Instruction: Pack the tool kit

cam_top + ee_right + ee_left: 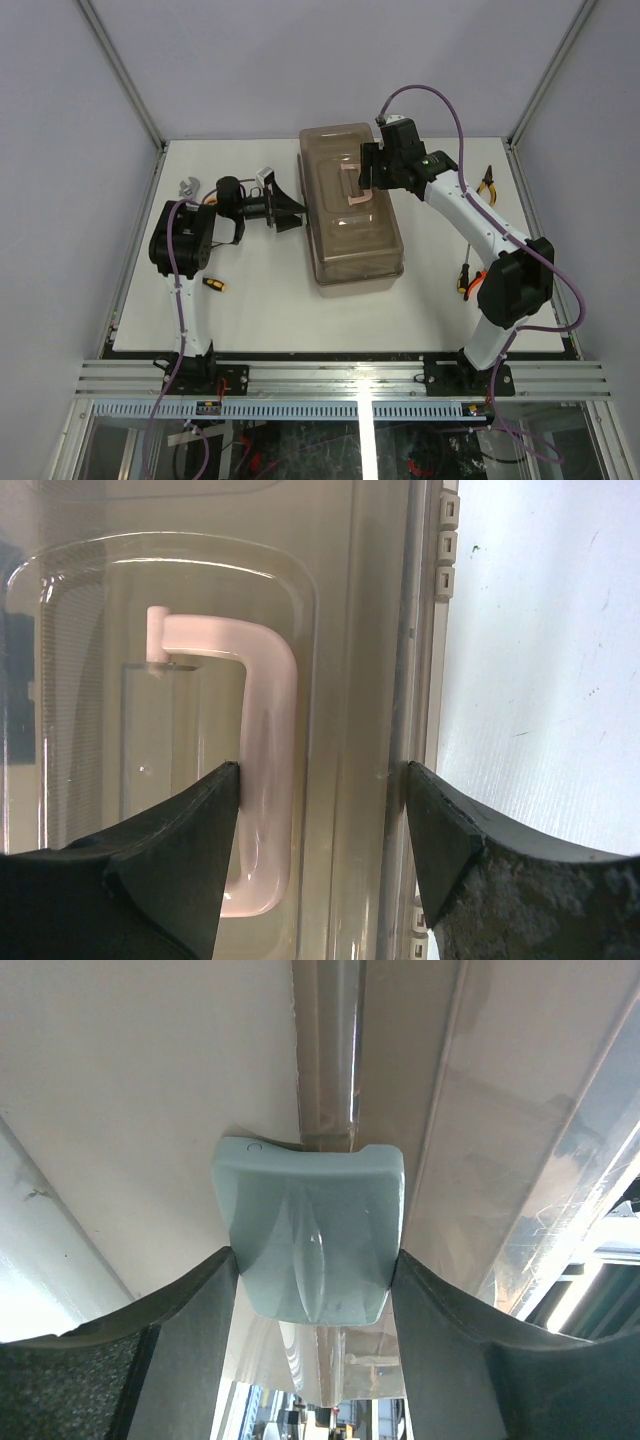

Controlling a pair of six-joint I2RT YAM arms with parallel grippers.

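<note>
Closing sideways on the toolbox (355, 270), the left tool (315, 1252) had its two dark fingers set against either side of a pale blue-grey latch (308, 1225) on the box's left wall, gripping it between them. The right tool (321, 765) hung over the smoky brown lid (340, 580) with its jaws stopped part-open around the handle and the lid's edge. Its left finger lay right by the pale handle (268, 730), which sat folded flat in the lid's recess, and its right finger sat out past the lid's hinged edge.

The toolbox itself stood shut near the middle of the white surface (270, 310), long side running away from the arms, between the two tools. A wrench (187, 186) lay at the far left corner behind the left arm. A yellow-and-black screwdriver (214, 284) lay beside that arm's lower link. Yellow-handled pliers (487, 183) rested near the far right edge, well apart from the box. Another small orange-and-black item showed by the right arm's elbow, too hidden to name.
</note>
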